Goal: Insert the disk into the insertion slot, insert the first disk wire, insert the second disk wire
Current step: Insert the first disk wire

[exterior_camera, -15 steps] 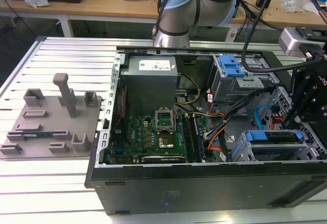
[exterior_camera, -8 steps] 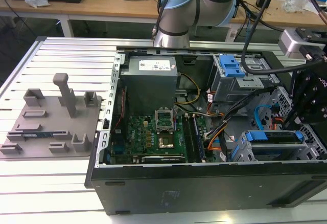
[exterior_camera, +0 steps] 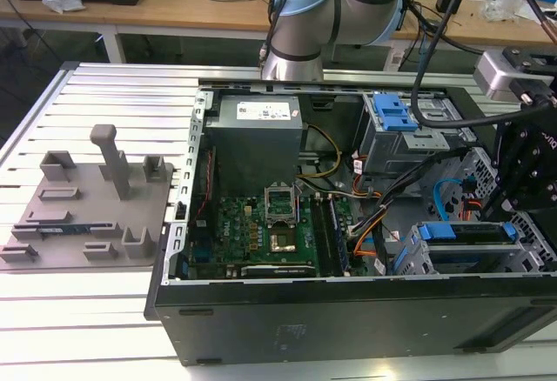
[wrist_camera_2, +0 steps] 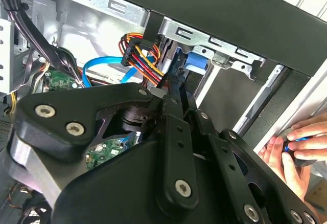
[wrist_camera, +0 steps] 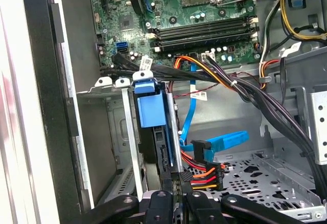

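While the gripper (wrist_camera: 173,180) clenches the wire plug (wrist_camera: 187,175), keep it square to the disk (exterior_camera: 466,231), at 4 o'clock in the exterior view; push straight.

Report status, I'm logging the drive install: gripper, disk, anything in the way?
Gripper down by the insertion slot. Disk sits in it. Power connector and blue data cable beside the disk; person's hand outside the case.

Mostly out of sight
The disk (wrist_camera: 152,106) sits largely hidden inside the insertion slot (wrist_camera: 97,132). A person's hand (wrist_camera_2: 286,160) is cut off at the second wrist view's edge, perhaps gripping something blue.
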You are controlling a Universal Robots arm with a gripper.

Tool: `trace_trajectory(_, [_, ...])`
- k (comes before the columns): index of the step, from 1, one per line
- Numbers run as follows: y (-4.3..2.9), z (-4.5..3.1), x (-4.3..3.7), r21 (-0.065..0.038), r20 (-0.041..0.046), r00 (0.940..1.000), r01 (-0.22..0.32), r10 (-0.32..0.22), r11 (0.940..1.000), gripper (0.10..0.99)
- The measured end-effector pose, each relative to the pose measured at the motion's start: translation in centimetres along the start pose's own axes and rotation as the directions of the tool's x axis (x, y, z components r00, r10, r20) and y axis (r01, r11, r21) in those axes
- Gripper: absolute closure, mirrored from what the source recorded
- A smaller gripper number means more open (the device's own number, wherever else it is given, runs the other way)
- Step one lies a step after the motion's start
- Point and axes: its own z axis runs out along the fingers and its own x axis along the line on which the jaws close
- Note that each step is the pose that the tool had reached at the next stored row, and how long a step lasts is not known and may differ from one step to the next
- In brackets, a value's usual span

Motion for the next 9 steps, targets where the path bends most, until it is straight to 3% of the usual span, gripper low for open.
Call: trace_trajectory(9, [0.0,0.1,0.06,0.0,-0.0002,1.0,0.0,0.0,1.0,0.918])
